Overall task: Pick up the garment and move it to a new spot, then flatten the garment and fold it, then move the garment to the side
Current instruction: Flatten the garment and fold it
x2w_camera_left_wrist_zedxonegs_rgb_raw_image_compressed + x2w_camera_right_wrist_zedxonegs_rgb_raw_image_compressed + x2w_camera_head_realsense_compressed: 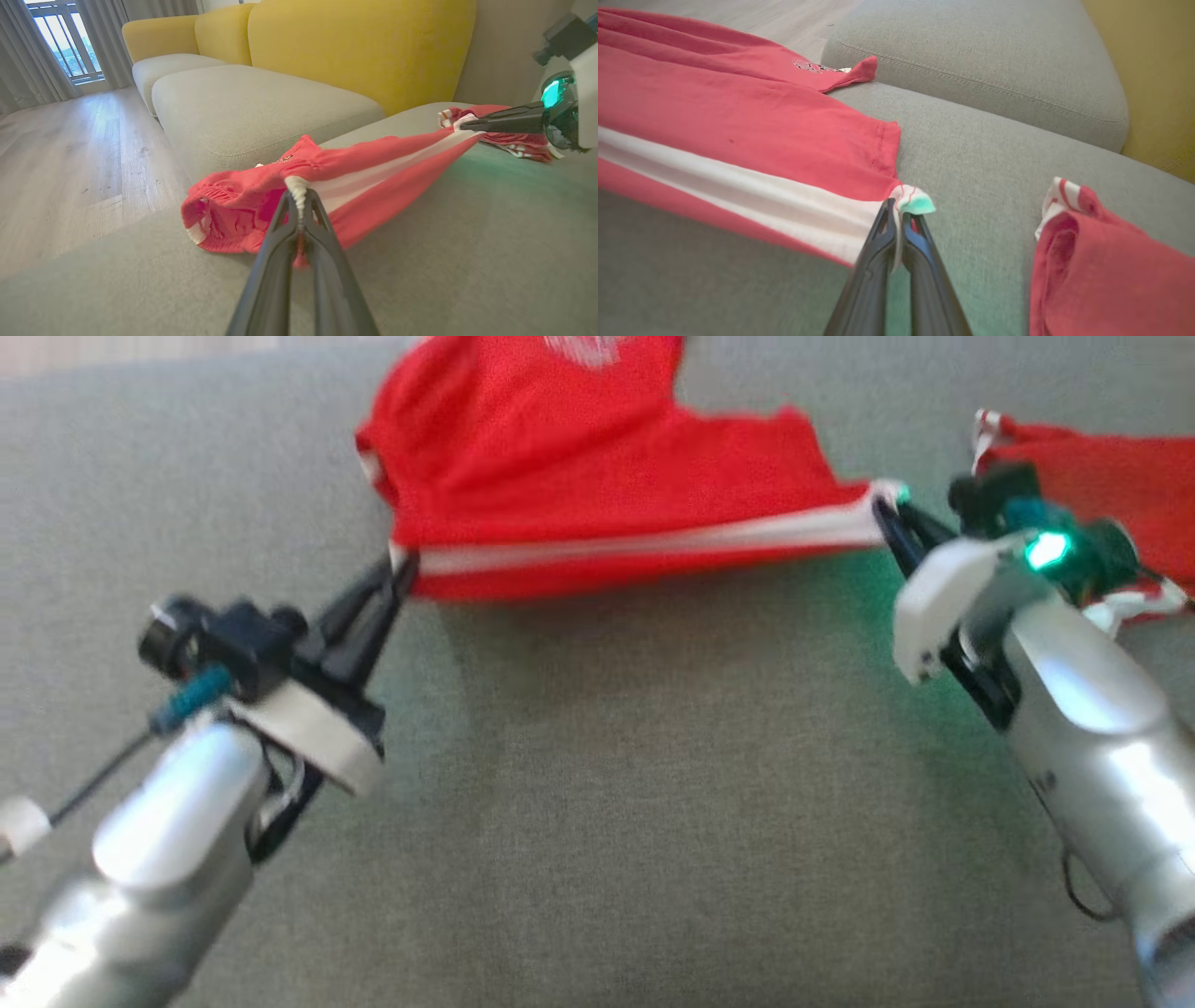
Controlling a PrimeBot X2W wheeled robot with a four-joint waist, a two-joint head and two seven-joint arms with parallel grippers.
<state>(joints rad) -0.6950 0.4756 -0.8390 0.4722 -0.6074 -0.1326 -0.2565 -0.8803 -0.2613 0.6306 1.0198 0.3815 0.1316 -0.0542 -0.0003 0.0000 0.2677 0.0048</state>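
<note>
Left forearm [159,859]: silver, lower left of frame, reaching up toward the centre.
Left fingers [364,621]: closed on one white-striped end of the garment, left of centre.
Garment [579,476]: red with a white stripe, upper middle; striped edge pulled taut between both sets of fingers, raised off the cushion, shadow beneath.
Right fingers [898,534]: clamped on the other striped end, upper right.
Second red cloth [1120,485]: upper right corner, lying behind the right wrist.
Sofa cushion [597,821]: grey, under everything.
</note>
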